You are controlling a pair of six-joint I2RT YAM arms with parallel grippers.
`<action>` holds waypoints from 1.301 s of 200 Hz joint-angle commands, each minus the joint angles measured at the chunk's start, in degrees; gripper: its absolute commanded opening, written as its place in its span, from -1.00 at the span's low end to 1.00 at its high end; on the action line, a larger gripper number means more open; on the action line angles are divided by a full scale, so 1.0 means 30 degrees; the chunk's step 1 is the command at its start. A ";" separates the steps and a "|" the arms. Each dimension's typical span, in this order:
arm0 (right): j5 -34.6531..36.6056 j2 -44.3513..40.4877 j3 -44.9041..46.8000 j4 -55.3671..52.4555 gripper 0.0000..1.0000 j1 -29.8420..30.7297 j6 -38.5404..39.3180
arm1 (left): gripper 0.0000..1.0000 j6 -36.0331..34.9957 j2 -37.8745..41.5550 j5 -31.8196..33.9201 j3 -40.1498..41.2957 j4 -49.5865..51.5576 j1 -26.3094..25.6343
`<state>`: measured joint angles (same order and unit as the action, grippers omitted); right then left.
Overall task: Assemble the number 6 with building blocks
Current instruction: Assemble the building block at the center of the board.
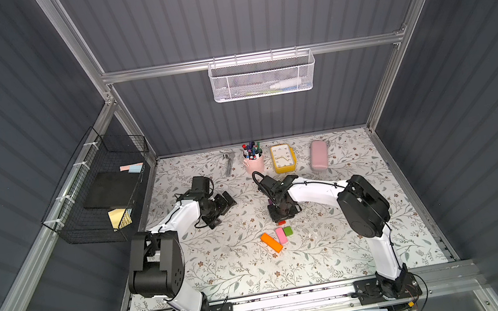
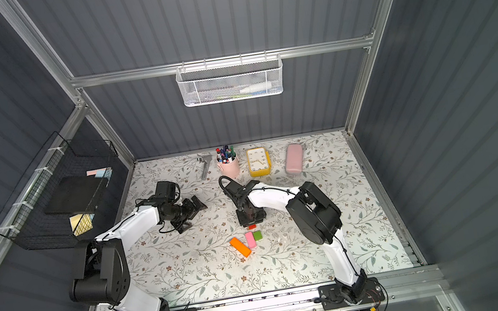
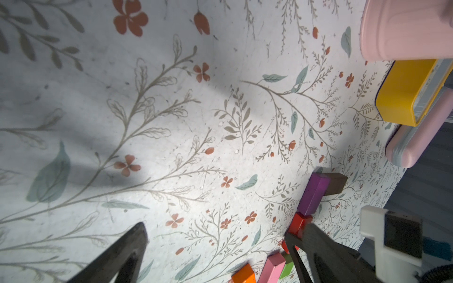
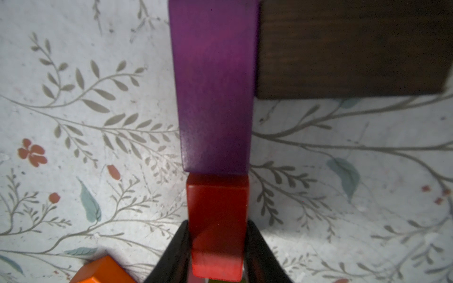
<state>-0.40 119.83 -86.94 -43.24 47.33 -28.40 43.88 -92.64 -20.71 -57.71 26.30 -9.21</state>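
left gripper [image 3: 215, 232]: jaws apart | right gripper [image 4: 218, 224]: clamped, pointing down

Top views: right gripper [image 1: 283, 217] hides nearly all of purple block and brown block; only end of red block [image 1: 281, 223] shows.
Right wrist view: purple block [image 4: 213, 85], brown block [image 4: 355, 49], orange block [image 4: 105, 270] cut off by picture edges.
Left wrist view: pink block [image 3: 272, 268] and green cube [image 3: 287, 268] cut off by edge; cube partly behind finger [image 3: 318, 250] of right gripper.
White basket [image 1: 263, 76]: contents too small to tell.
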 commanded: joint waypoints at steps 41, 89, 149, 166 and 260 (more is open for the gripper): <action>-0.0022 0.0662 -0.0230 -0.0085 -0.26 -0.0103 0.0034 | 0.99 -0.0564 0.0061 -0.0066 -0.0414 0.0402 0.0200; -0.0187 0.0647 -0.0207 -0.0089 -0.24 -0.0103 0.0063 | 0.99 -0.0578 0.0089 -0.0095 -0.0362 0.0372 0.0258; -0.0318 0.0720 -0.0260 -0.0035 -0.19 -0.0103 0.0049 | 0.99 -0.0563 0.0059 -0.0099 -0.0355 0.0314 0.0288; -0.0222 0.0709 -0.0260 -0.0030 -0.18 -0.0103 0.0079 | 0.99 -0.0567 0.0064 -0.0099 -0.0354 0.0343 0.0302; 0.0689 -0.0033 -0.0377 -0.0333 -0.06 -0.0103 -0.0126 | 0.99 -0.0593 0.0089 -0.0070 -0.0273 0.0314 0.0317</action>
<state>-0.73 120.05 -87.33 -43.20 47.24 -28.49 43.42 -92.64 -20.71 -57.71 26.30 -8.73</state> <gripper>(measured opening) 0.463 0.994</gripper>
